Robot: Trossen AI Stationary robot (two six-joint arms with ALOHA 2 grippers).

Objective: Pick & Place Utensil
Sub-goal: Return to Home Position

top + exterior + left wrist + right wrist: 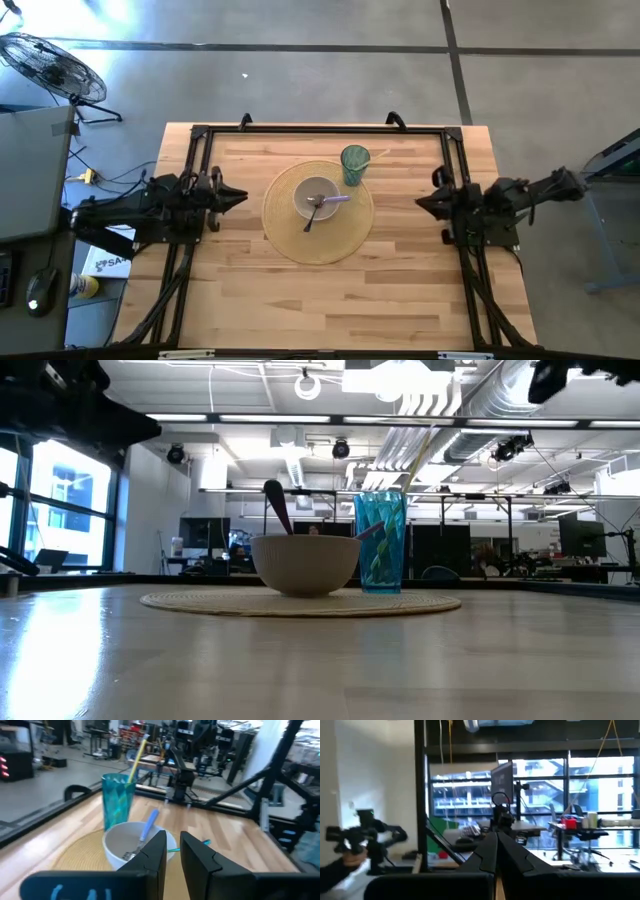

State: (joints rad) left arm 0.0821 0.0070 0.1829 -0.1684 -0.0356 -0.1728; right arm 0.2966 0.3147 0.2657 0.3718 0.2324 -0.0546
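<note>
A pale bowl (318,197) (305,565) (122,845) stands on a round woven placemat (290,238) at the table's middle. A utensil with a purple-blue handle (338,199) (149,824) lies in the bowl, its fork end down inside and its handle over the rim. A second thin, dark utensil (310,219) leans out over the near-left rim. A teal cup (355,164) (381,542) (117,800) with a straw (137,757) stands on the mat's far-right part. My left gripper (243,195) (172,847) hovers left of the mat, open by a narrow gap. My right gripper (418,202) (496,842) is moving right of the mat, shut.
Black frame rails (200,135) run along the table's far, left and right edges, with both arm bases mounted on them. Bare wood (320,300) stretches between the mat and the near edge. A fan (50,65) and a desk stand off the table's left.
</note>
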